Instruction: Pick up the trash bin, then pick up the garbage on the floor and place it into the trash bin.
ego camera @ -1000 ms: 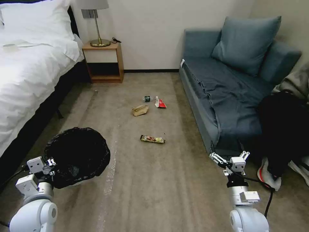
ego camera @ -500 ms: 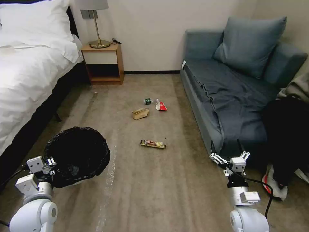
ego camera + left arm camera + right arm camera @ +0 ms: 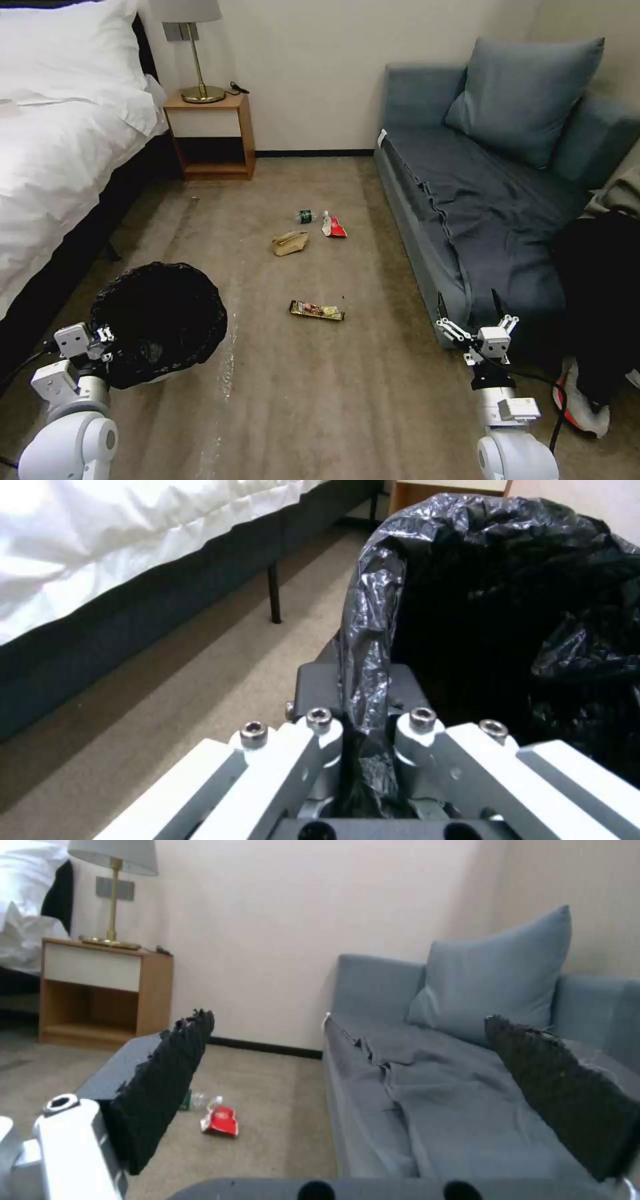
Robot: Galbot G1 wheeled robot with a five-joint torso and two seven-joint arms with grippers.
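The left claw (image 3: pixel 365 730) pinches the rim of the black-bagged trash bin (image 3: pixel 159 321); what lies inside cannot be told. The right claw (image 3: pixel 469 308) hangs spread wide beside the sofa (image 3: pixel 467 220).

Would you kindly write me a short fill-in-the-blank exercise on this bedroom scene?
1. The left gripper is shut on the ____ of the trash bin.
2. The right gripper is open and holds ____.
3. The litter piece nearest the robot is the ____ wrapper.
4. The red-and-white packet lies beside the ____.

Missing words: rim; nothing; gold-yellow; bottle
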